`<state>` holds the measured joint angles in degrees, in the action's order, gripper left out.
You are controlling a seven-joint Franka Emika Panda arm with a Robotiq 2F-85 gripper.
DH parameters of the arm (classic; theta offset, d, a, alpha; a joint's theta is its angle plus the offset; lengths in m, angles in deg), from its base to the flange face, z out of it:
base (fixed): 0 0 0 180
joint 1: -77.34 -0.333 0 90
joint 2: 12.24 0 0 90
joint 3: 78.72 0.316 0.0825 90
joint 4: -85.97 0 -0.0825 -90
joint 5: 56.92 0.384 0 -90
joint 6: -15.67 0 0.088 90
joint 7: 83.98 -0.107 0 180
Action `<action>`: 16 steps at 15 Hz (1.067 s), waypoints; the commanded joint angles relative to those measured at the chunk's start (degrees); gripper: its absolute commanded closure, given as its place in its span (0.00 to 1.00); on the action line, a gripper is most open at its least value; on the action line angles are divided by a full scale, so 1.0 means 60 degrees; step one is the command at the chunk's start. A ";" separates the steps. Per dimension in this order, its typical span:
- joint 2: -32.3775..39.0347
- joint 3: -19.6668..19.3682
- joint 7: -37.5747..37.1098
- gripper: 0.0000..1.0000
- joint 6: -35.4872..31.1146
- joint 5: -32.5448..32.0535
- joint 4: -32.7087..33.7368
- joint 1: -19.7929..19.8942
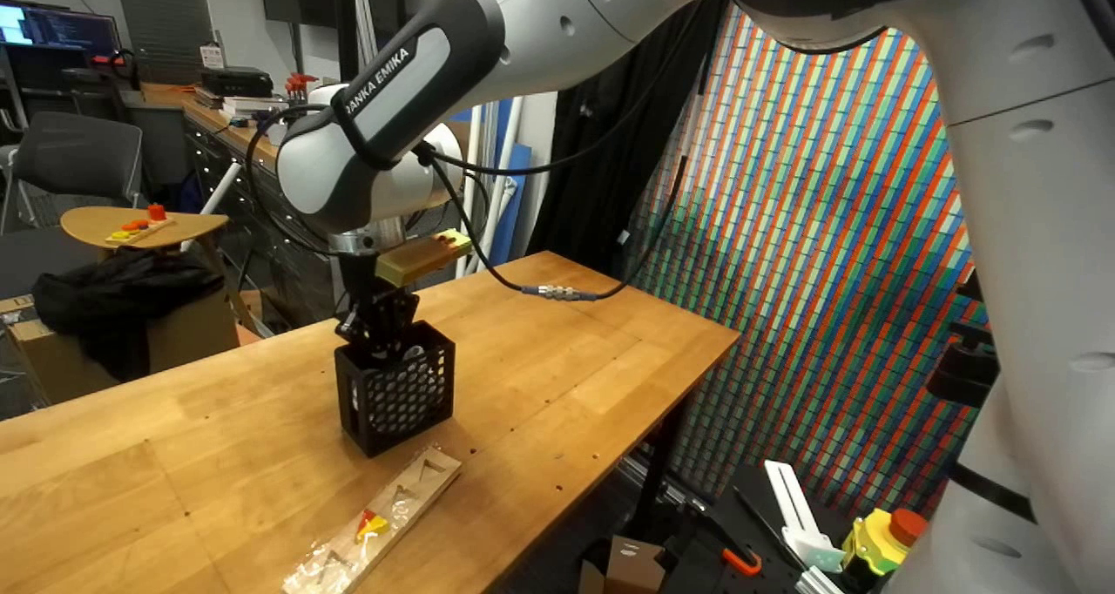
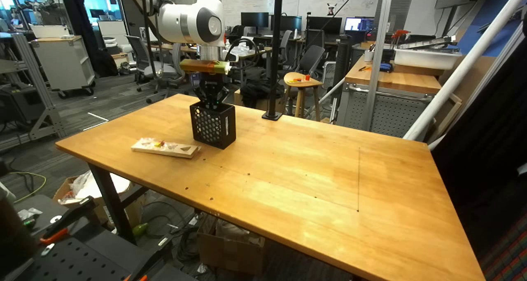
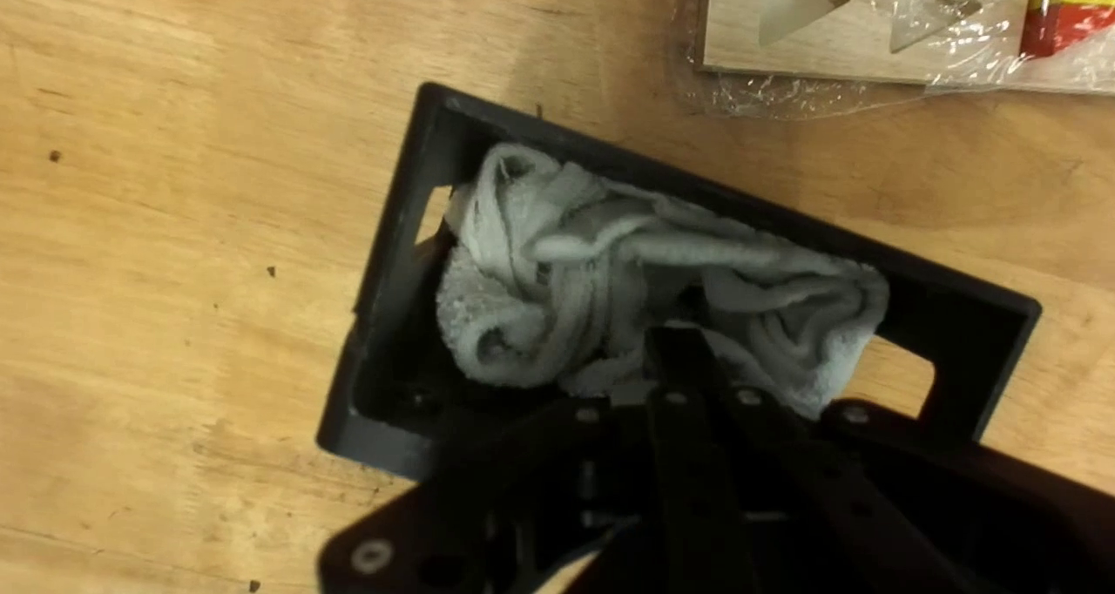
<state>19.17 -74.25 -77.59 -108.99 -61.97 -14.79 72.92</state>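
My black gripper [image 3: 679,352] points down, fingertips pressed together.
Whether they pinch the crumpled grey-white cloth [image 3: 601,259], toward eleven o'clock in my wrist view, I cannot tell; the perforated black rectangular box [image 3: 740,199] around it probably bunches it. Beyond, at one: a film-wrapped wooden board [image 3: 862,47].

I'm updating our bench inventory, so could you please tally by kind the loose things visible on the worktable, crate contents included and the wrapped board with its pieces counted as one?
Black crate: 1
Grey cloth: 1, seemingly a single bunched piece
Wrapped wooden board: 1
Total: 3
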 commanded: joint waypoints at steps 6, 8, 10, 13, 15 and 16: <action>0.0083 0.0080 -0.0145 0.99 -0.0795 0.0649 -0.0343 0.0170; 0.0017 0.0077 -0.0155 0.99 -0.1006 0.0716 -0.0465 0.0167; -0.0192 -0.0018 -0.0214 0.99 -0.1116 0.0508 -0.0604 0.0077; -0.0622 -0.0144 -0.0392 0.99 -0.1370 0.0247 -0.1003 -0.0022; -0.0778 -0.0180 -0.0474 0.99 -0.1529 0.0115 -0.1241 -0.0051; -0.0865 -0.0190 -0.0502 0.99 -0.1572 0.0031 -0.1347 -0.0071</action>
<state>17.21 -74.37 -79.05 -116.05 -60.15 -19.12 73.48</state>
